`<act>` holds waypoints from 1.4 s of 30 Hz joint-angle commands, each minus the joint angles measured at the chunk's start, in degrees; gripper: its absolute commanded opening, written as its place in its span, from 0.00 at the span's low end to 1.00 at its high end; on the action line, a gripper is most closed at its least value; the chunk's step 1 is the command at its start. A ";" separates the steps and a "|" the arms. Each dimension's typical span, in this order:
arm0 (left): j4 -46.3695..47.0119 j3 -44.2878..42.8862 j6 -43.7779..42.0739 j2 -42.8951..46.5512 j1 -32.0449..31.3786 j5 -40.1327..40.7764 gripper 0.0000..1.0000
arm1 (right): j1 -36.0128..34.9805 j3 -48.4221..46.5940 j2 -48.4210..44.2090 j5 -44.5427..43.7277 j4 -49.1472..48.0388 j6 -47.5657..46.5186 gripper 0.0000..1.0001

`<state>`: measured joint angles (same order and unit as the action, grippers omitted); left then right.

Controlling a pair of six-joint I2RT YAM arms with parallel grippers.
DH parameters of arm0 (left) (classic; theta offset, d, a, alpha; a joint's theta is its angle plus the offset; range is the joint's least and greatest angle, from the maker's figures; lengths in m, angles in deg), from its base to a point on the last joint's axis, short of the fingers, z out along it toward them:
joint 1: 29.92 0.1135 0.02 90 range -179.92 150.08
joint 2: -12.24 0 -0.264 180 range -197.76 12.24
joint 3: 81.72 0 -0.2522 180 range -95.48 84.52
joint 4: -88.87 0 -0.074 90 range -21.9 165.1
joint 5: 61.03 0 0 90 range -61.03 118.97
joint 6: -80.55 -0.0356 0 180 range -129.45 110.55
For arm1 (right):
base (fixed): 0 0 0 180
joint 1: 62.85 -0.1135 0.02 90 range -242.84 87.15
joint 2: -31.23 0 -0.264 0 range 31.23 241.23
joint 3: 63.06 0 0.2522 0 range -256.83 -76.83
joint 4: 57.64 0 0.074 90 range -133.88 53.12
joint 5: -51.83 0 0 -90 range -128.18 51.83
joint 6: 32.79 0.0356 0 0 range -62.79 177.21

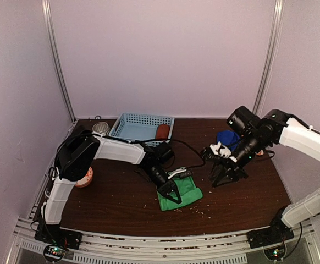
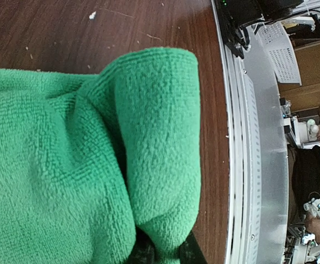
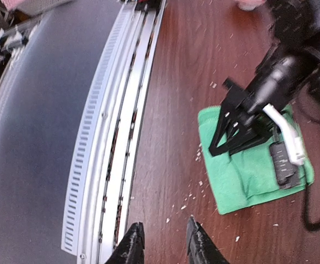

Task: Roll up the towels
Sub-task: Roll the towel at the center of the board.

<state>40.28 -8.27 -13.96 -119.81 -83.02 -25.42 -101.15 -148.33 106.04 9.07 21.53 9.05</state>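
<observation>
The bright green towel [image 1: 188, 193] lies partly folded at the table's front middle. My left gripper [image 1: 172, 193] is shut on a raised fold of the green towel [image 2: 149, 137], with its black fingertips [image 2: 143, 252] pinching the fold's end. My right gripper [image 1: 226, 177] is open and empty, hovering over bare table to the towel's right. In the right wrist view my right gripper [image 3: 164, 242] shows the green towel [image 3: 248, 170] ahead of it. The blue towel [image 1: 227, 137] lies behind the right arm. A rust-red roll [image 1: 162, 132] sits in the basket. Bits of an orange thing show by the right wrist, mostly hidden.
A light blue lattice basket [image 1: 138, 126] stands at the back middle. An orange-and-white bowl [image 1: 84, 177] sits at the left beside the left arm. A black cable [image 1: 190, 148] crosses the table's middle. Pale crumbs dot the wood. A metal rail [image 3: 116, 137] edges the front.
</observation>
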 commanded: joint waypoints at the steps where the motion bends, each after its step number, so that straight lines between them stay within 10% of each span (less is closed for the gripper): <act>1: -2.70 0.10 0.81 -3.24 -0.47 0.03 0.06 | -7.77 11.42 -1.97 -20.97 -18.89 8.05 0.29; 11: -2.66 1.74 1.03 -3.38 -0.52 1.74 0.08 | -21.02 21.17 4.52 -37.20 -40.14 7.51 0.38; 27: -2.52 1.98 0.72 -3.10 -0.45 2.25 0.09 | -22.34 24.56 18.00 -45.09 -49.32 2.88 0.42; 42: 5.91 11.82 5.62 14.29 3.74 12.66 0.43 | -22.30 18.98 24.31 -39.87 -35.14 4.44 0.13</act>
<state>43.40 -1.17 -11.36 -113.53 -81.82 -20.85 -123.71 -128.31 126.56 -34.34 -26.41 11.30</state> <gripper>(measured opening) 0.408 0.180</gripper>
